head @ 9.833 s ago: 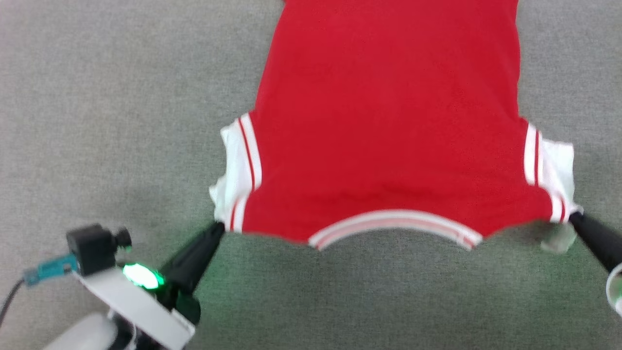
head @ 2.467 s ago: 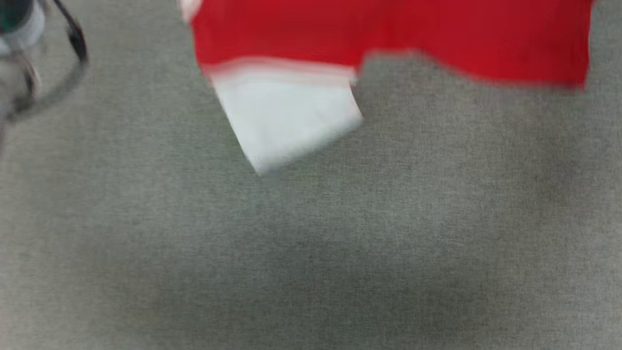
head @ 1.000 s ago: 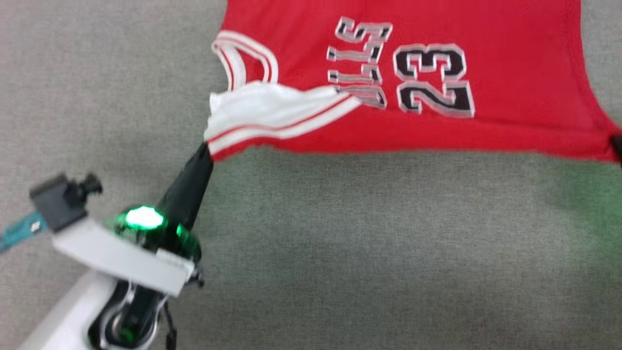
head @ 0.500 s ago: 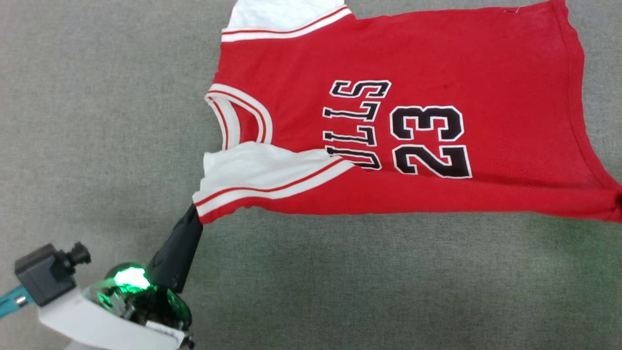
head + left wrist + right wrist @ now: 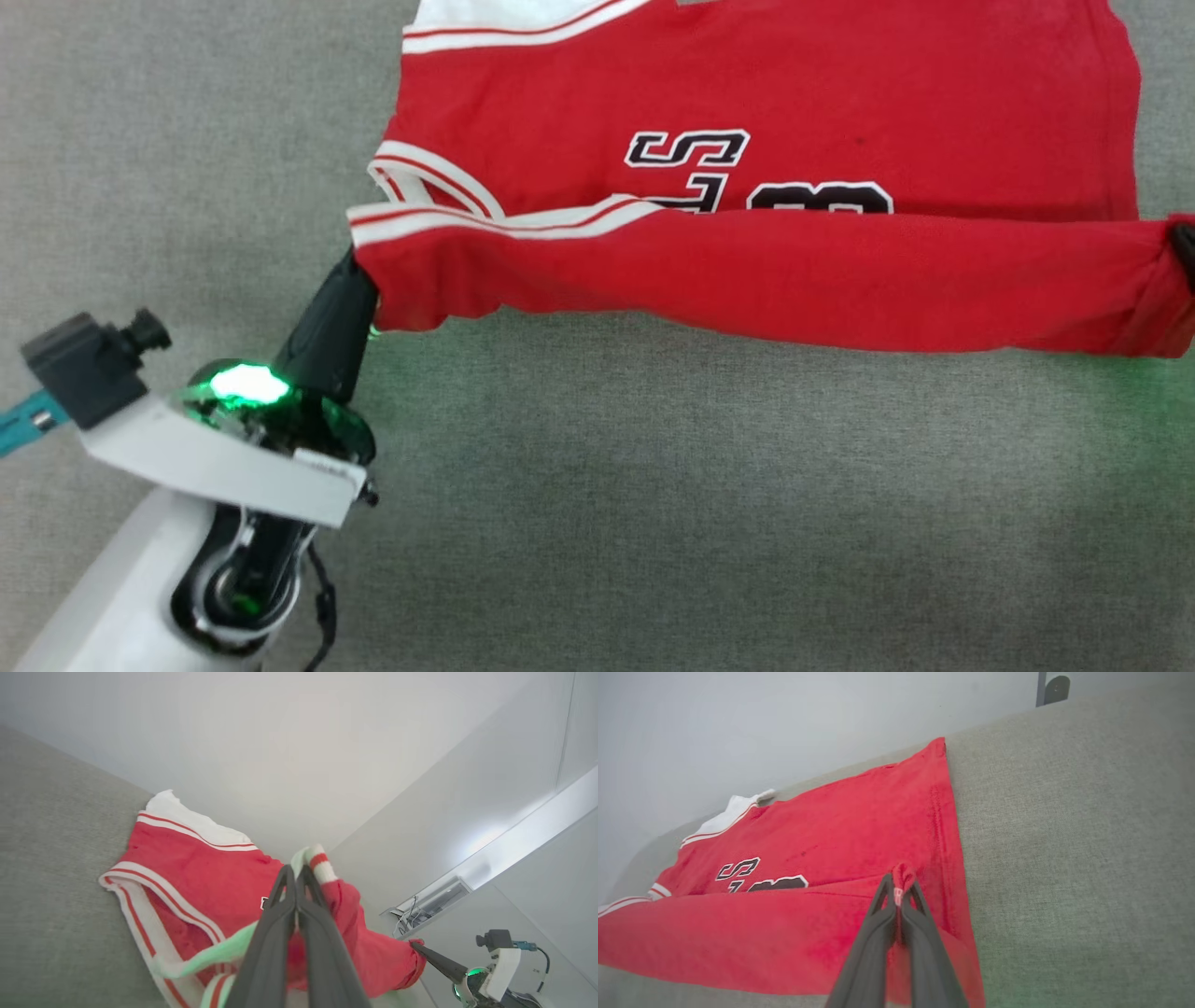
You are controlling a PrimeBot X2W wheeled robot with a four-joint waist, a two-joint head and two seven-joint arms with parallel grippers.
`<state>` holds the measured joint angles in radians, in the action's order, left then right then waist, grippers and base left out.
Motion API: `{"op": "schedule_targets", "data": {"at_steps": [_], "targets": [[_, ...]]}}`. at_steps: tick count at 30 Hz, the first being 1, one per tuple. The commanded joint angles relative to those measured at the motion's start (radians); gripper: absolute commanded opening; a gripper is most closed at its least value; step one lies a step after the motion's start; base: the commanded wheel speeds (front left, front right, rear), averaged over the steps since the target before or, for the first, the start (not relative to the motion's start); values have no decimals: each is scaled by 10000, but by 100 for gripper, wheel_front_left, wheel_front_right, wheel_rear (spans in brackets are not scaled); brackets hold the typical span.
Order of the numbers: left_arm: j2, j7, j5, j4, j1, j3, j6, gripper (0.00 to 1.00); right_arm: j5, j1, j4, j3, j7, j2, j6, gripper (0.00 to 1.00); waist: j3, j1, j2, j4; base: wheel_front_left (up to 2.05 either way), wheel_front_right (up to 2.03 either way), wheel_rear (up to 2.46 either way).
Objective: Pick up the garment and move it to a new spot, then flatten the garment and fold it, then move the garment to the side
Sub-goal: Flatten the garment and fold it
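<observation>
1. Folding looks to be the step in hand: the garment (image 5: 766, 84) lies across the upper part of the head view on the grey surface (image 5: 653, 485). Its collar (image 5: 420, 173) is at the left, its hem (image 5: 1125, 103) at the right, and its print (image 5: 686, 149) faces up.
2. Its near long edge is raised and turned toward the print. This makes a red band across the middle of the frame that hides the lower letters and most of the number.
3. The left gripper (image 5: 358, 271) is clamped on the striped shoulder corner at the band's left end, jaws pressed together on cloth in the left wrist view.
4. The right gripper (image 5: 900, 884) is likewise pinched tight on a tuft of red hem corner, at the right edge of the head view.
5. The cloth looks light, soft and limp. It sags between the two holds and likely keeps a straight edge only while pulled taut.
6. Corners and seamed trim seem the surest holds, since thin knit could slip from a shallow pinch.
7. It rests directly on the surface, inside no container.
</observation>
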<state>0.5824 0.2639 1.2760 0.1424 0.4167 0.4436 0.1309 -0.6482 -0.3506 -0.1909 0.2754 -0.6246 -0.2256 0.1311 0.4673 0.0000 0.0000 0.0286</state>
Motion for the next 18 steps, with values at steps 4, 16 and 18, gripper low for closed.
{"op": "schedule_targets", "data": {"at_steps": [4, 16, 18], "targets": [[-242, 0, -552, -997, 345, 25, -10, 0, 200, -358, 719, -112, 277, -77, -9, 0, 318, 0, 0, -18, 0, 0, 0], [-554, -21, -1968, -4264, 1049, 762, -19, 0, 416, -905, 2552, -913, 1487, -458, -12, 0, 852, 0, 0, -105, 0, 0, 0], [-332, -43, -2498, -4897, 1175, 1012, -28, 0, 407, -972, 2734, -1027, 1610, -522, -13, 0, 844, 0, 0, -125, 0, 0, 0]]}}
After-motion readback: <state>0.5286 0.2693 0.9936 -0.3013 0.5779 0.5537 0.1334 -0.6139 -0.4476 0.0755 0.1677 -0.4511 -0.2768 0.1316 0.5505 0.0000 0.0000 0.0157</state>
